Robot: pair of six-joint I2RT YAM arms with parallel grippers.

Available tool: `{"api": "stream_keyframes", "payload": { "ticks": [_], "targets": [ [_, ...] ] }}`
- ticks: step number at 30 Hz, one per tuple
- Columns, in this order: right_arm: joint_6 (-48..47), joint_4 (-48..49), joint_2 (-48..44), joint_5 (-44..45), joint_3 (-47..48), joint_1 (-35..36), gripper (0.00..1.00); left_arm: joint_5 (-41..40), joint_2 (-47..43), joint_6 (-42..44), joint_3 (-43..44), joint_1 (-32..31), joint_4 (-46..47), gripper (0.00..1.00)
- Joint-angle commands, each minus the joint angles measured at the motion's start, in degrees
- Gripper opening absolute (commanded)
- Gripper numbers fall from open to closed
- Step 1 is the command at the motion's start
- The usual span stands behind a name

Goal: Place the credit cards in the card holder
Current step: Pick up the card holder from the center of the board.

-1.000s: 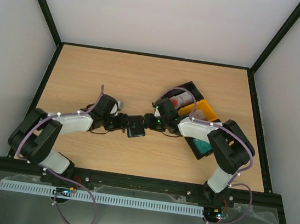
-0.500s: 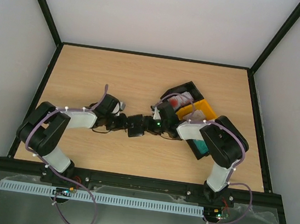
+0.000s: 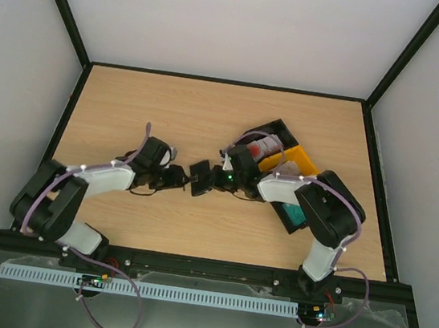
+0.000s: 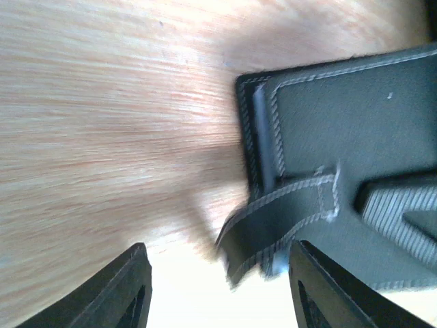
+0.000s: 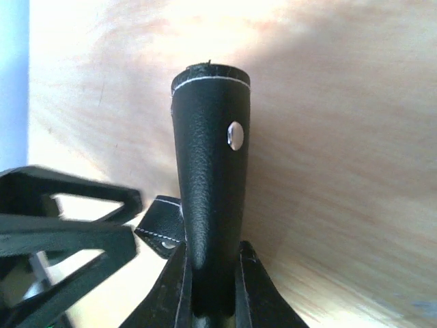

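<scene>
The place is identified as a robotics laboratory test cell. A wooden table [image 3: 194,112] is enclosed by plain white panels [image 3: 238,21] held in a black metal frame [image 3: 64,6]. A left arm [image 3: 108,178] and a right arm [image 3: 289,188] are bolted to a rail [image 3: 206,269] at the near edge, where loose purple cables [image 3: 122,317] and a white slotted cable duct [image 3: 146,290] are fitted.
</scene>
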Motion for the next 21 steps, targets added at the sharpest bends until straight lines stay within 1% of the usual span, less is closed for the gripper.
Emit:
{"api": "stream_keyframes", "payload": {
  "ticks": [1,3,6,9,11,14,17,19,21],
  "targets": [
    [-11.1,-22.0,-7.4,15.6,7.1,-0.3,0.02,-5.7,-9.5,0.4,1.8,1.5,-8.1,0.60],
    [-14.4,-32.0,-9.4,22.5,10.2,-0.3,0.02,-8.2,-13.9,0.4,3.7,2.0,-10.4,0.65],
    [-16.6,-44.3,-12.0,34.2,14.0,0.7,0.02,-11.4,-19.7,0.8,6.4,2.6,-13.5,0.68],
    [-16.5,-54.9,-12.5,45.3,18.5,3.5,0.02,-13.0,-22.8,1.4,8.8,3.1,-16.1,0.70],
    [-15.0,-60.6,-11.2,51.5,21.1,5.9,0.02,-13.1,-23.8,1.6,10.3,3.2,-17.5,0.71],
    [-11.6,-68.1,-7.2,58.3,24.1,9.7,0.02,-12.7,-24.7,1.6,11.5,3.3,-18.8,0.71],
    [-7.0,-73.6,-0.8,62.7,27.0,14.3,0.02,-12.9,-25.5,1.2,11.5,3.4,-19.6,0.72],
    [-4.7,-75.8,3.7,64.0,29.6,17.2,0.02,-13.2,-26.0,0.7,11.5,3.4,-20.2,0.72],
    [-3.4,-76.3,7.6,63.1,32.4,20.1,0.02,-13.3,-26.7,0.3,11.4,3.4,-20.5,0.72]
  ]
}}
